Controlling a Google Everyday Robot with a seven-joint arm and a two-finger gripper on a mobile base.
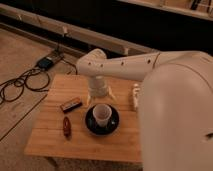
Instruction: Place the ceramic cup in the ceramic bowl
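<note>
The white ceramic cup (pixel 101 115) stands upright inside the round black ceramic bowl (pixel 102 121), which sits on the wooden table (pixel 120 137) near its middle. My gripper (pixel 99 97) hangs just above and behind the cup, a little to its left, with its two fingers spread apart and nothing between them. The fingertips (pixel 90 99) are clear of the cup's rim. The white arm reaches in from the right and fills much of the right side of the view.
A dark flat rectangular object (pixel 71 104) lies left of the bowl. A small red-brown object (pixel 66 126) lies near the table's front left. A pale object (pixel 135 96) lies at the right, partly behind my arm. Cables and a box (pixel 46 62) are on the floor at left.
</note>
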